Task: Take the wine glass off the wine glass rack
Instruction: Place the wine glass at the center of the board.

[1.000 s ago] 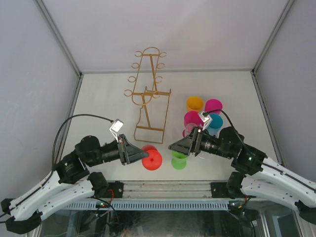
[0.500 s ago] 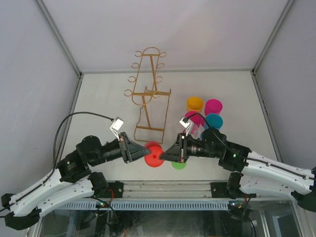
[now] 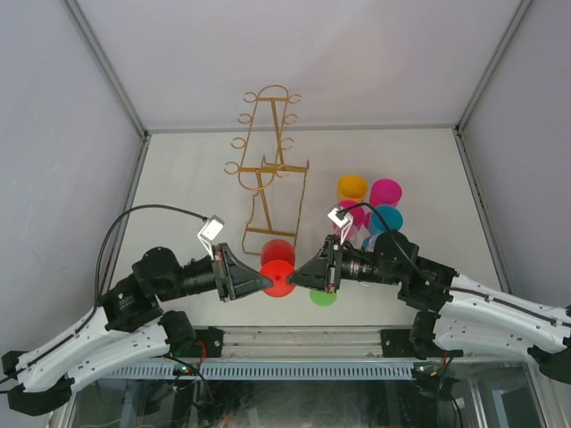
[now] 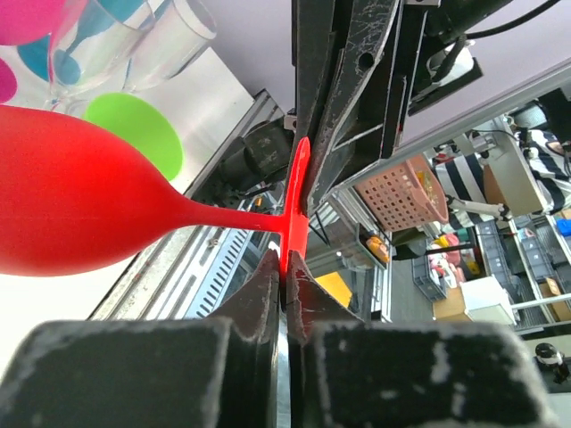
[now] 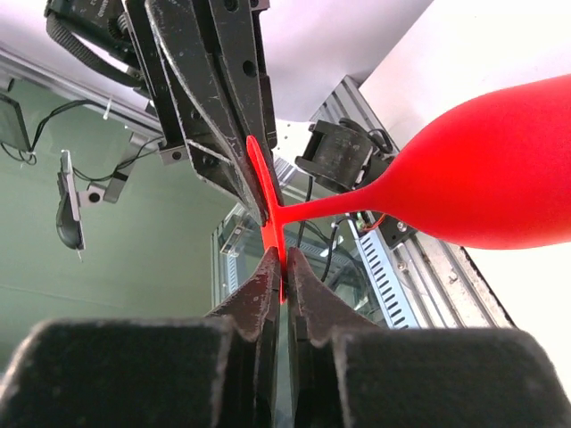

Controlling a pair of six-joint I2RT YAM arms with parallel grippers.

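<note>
Transfer step: red wine glass [image 3: 277, 267] lies sideways above the near tabletop [image 3: 196, 178], well apart from the wine glass rack [image 3: 264, 163], with left hand [image 4: 284, 272] and right hand [image 5: 278, 267] both pinching its foot [image 4: 297, 192]; next probably needs one hand to let go.

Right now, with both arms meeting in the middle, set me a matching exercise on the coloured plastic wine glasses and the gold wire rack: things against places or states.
Things:
1. red plastic wine glass
2. gold wire wine glass rack
3. green plastic wine glass
4. orange plastic wine glass

States:
a. no glass hanging on it
b. far-left corner of the glass cluster
c. foot pinched by left gripper and right gripper
d. closest to the robot, partly under the right gripper

Pairs: 1-c, 2-a, 3-d, 4-b
</note>
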